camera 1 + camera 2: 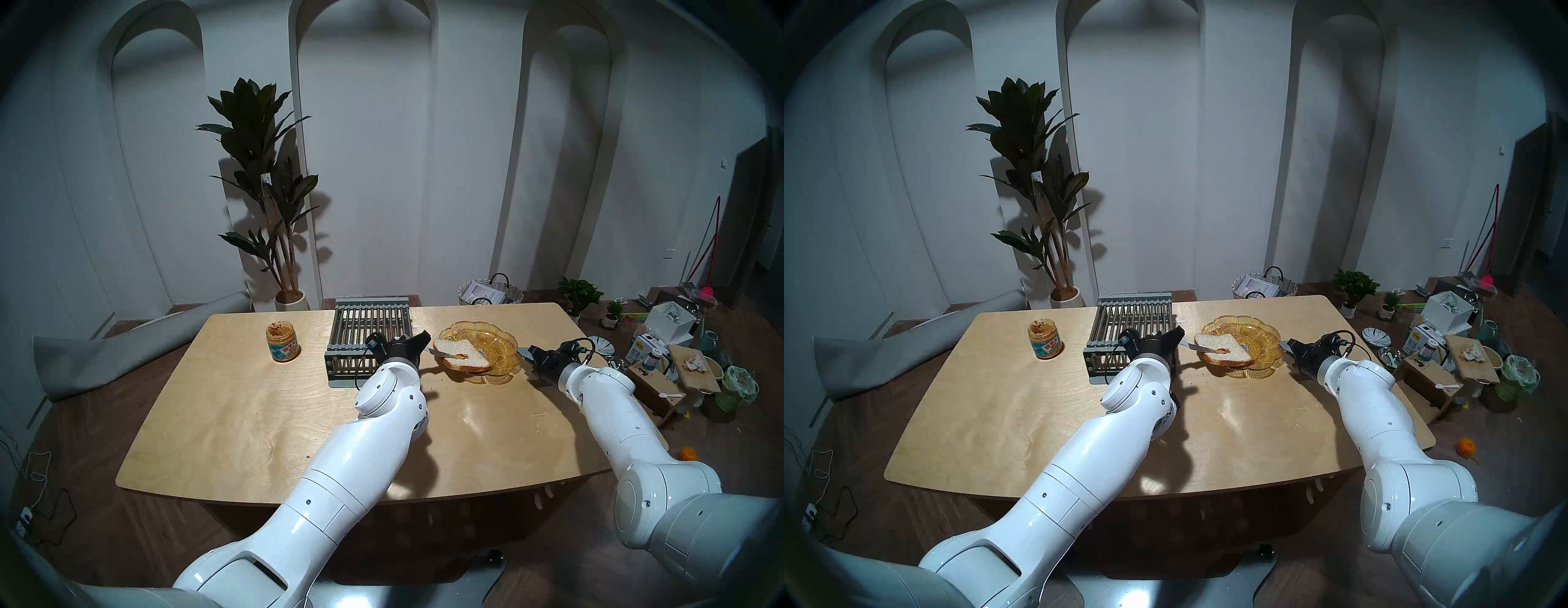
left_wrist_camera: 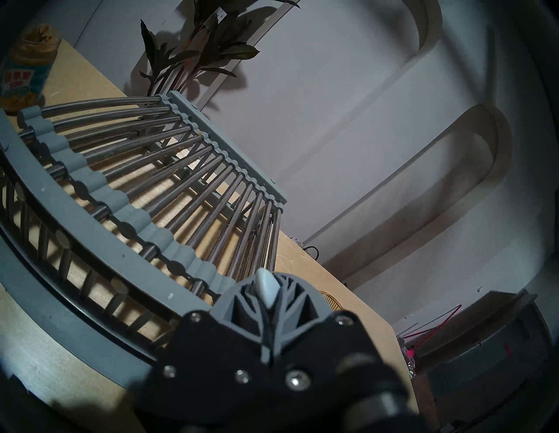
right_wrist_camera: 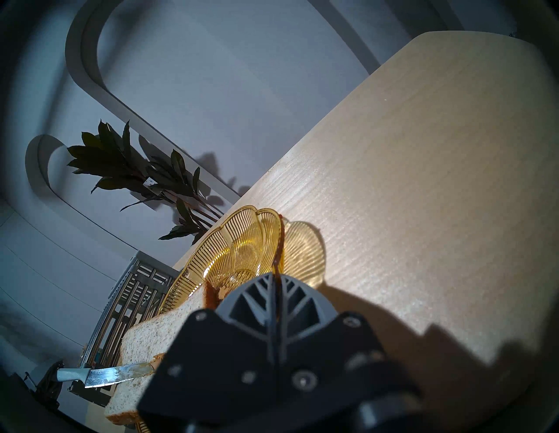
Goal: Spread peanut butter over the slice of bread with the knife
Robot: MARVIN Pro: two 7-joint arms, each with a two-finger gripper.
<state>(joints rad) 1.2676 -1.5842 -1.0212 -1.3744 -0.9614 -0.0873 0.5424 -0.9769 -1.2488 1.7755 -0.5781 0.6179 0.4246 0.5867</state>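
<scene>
**Knife blade laid on the bread, both pincers closed**

Nearest you, the left gripper was clamped on the knife: in its wrist view the pale handle butt poked out between the pressed-together fingers. From that pincer the blade reached toward your right, and its smeared end lay on the slice of bread, where a streak of peanut butter sat at the blade's tip. The bread lay on the near-left part of the amber glass plate, overhanging the rim on the side facing the left pincer.

Just right of the plate, the right gripper had its fingers shut on the rim.

Directly behind the left pincer stood the grey barred rack. Well off to its left, the open jar stood upright on the table, apart from everything else.
</scene>
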